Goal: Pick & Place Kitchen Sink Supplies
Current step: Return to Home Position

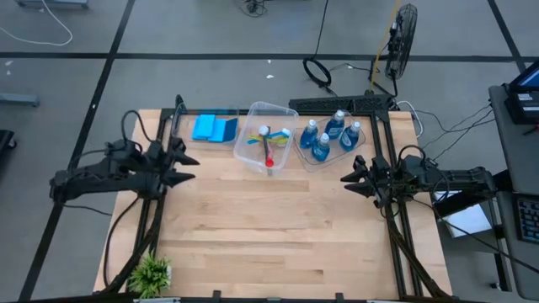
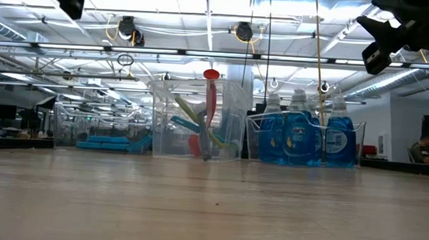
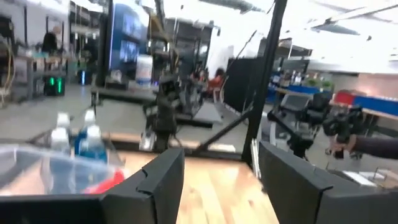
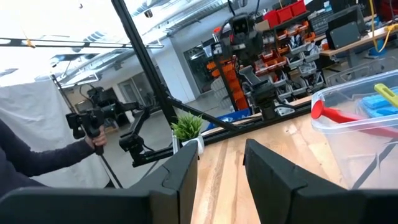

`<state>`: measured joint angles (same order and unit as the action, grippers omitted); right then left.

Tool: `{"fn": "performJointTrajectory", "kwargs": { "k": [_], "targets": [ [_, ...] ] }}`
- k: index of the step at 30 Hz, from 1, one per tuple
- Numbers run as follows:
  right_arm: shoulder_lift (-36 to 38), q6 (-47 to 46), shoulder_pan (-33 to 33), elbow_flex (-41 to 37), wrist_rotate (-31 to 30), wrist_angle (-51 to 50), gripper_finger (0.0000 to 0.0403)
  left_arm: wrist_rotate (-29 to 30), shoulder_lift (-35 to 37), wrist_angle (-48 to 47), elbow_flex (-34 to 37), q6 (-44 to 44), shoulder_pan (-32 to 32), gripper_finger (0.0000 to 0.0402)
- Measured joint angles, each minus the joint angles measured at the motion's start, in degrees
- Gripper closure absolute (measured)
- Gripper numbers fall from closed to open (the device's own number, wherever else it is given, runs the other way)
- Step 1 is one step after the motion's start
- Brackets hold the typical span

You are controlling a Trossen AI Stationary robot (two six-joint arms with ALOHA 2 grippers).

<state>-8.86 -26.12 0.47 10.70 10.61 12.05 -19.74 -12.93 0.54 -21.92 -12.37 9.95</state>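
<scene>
Both arms hover empty over the table [image 1: 278,227], 1 at each side.
Left gripper [image 1: 192,168] and right gripper [image 1: 347,178] have fingers spread, holding nothing. At the far edge, blue sponges [image 1: 215,129] lie in the left tub [image 2: 67,123], brushes [image 1: 268,145] in the middle tub [image 1: 271,104], and 4 bottles [image 1: 330,135] in the right tub [image 2: 360,139].

A pale wooden desk [image 1: 253,227] with light plank grain. Four bottles [image 2: 296,135] hold deep blue liquid, with white caps and pale labels. The sponges [image 1: 214,129] are bright blue. A red brush [image 1: 269,156], a yellow brush [image 4: 387,94] and a blue brush [image 2: 186,124] show through a clear, colourless tub [image 1: 269,104]. The small plant [image 1: 152,273] is green.
</scene>
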Motion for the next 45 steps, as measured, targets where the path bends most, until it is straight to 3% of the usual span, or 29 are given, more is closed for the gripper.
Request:
{"fn": "performJointTrajectory", "kwargs": {
  "k": [11, 18, 26, 33, 40, 45],
  "targets": [
    [0.00, 0.20, 0.00, 0.00, -0.06, -0.02, 0.0284, 9.50, 2.56, -4.05, 3.72, 3.47, -8.97, 0.0195],
    [0.02, 0.21, 0.00, 0.00, -0.04, -0.03, 0.0286, 12.78, 12.80, -12.02, 3.67, 5.22, -10.09, 0.0210],
    [0.02, 0.72, -0.04, 0.02, -0.03, -0.32, 0.0282, 13.83, 12.62, -13.44, 6.07, 5.87, -10.07, 0.0217],
    [0.00, 3.31, -0.04, 0.02, -0.04, -0.69, 0.0284, 16.85, 12.64, -8.59, 11.14, 4.66, -10.07, 0.0203],
    [0.01, 4.87, -0.04, 0.02, 0.09, -1.00, 0.0283, 16.34, 12.64, 1.12, 19.04, 0.34, -10.07, 0.0188],
    [0.02, 6.65, -0.04, 0.02, -0.02, -4.23, 0.0284, 16.32, 12.64, 2.58, 21.14, 0.05, -10.07, 0.0187]
  ]
}}
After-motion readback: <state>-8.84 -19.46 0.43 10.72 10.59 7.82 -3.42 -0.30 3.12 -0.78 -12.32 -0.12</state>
